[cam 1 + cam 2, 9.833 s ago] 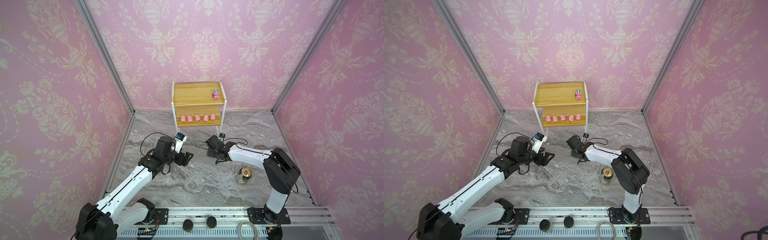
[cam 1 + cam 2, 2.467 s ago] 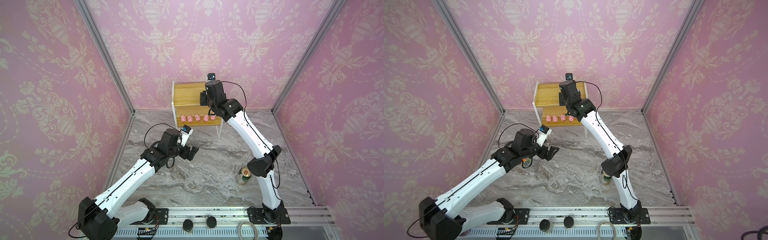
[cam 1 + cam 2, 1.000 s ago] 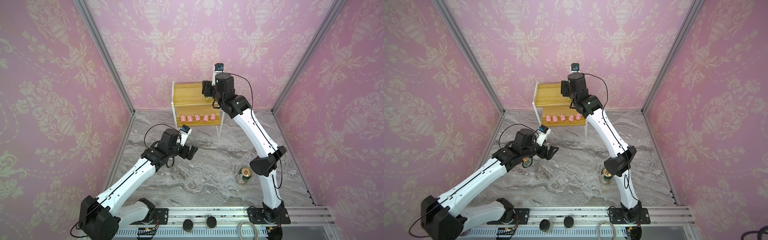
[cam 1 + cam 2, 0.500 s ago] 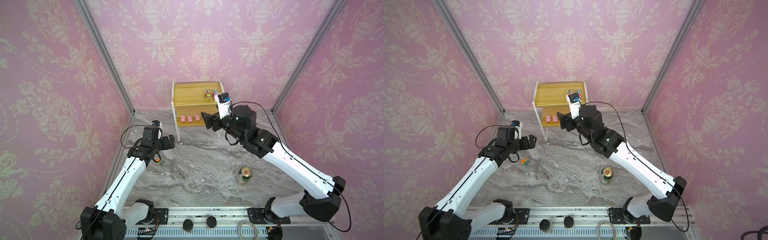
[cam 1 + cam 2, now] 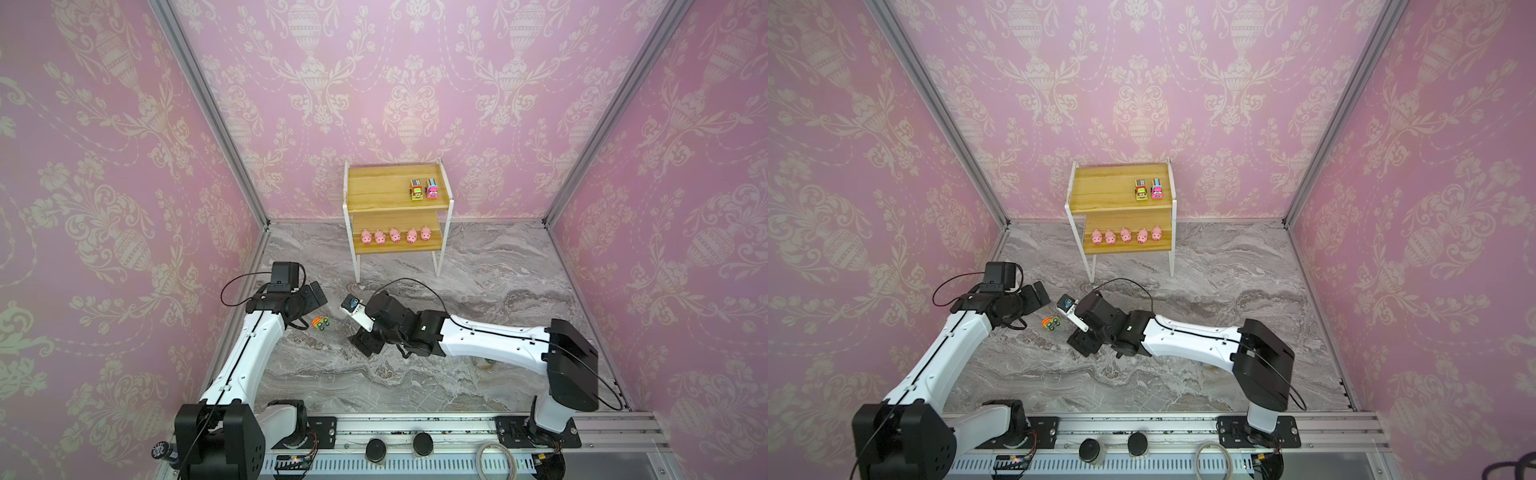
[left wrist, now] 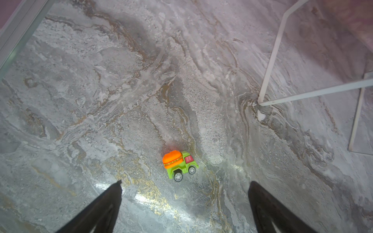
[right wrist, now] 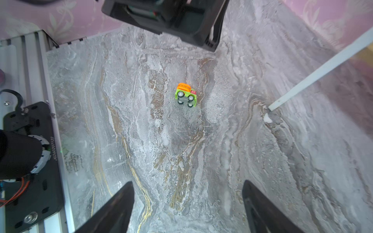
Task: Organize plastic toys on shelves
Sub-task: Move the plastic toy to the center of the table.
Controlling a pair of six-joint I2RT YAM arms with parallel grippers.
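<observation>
1. Top views: the one toy off the rack is a small orange-and-green plastic toy truck (image 5: pixel 322 322). It lies on the grey marble-pattern tabletop (image 5: pixel 478 291), well in front of the two-tier yellow-wood rack with a white metal frame (image 5: pixel 395 206).
2. On the rack, five pink plastic pig figures (image 5: pixel 395 235) line the lower board. A brown-green toy truck (image 5: pixel 417 190) and a pink-blue toy truck (image 5: pixel 432 188) stand side by side on the upper board.
3. The left gripper (image 5: pixel 316 292) is just beside the loose truck and the right gripper (image 5: pixel 365 344) is near, on its other side. We read this as the pick step.
4. Left wrist: the left gripper (image 6: pixel 185 182) has its jaws wide apart and empty. The truck (image 6: pixel 179 164) is just ahead of the tips, apparently on its side. We'd centre over it and close on flat faces, because the round orange drum could squirt out.
5. Right wrist: the right gripper (image 7: pixel 188 182) also has its jaws apart and empty. The truck's (image 7: pixel 185 94) underside and wheels face this camera, with the left gripper close behind it.
6. Both grippers are near one toy, so we'd send only one in and hold the other back.
7. Placement, as we judge it: the upper board, in the free space beside the brown-green truck, wheels down. We'd release low, since it may roll.
</observation>
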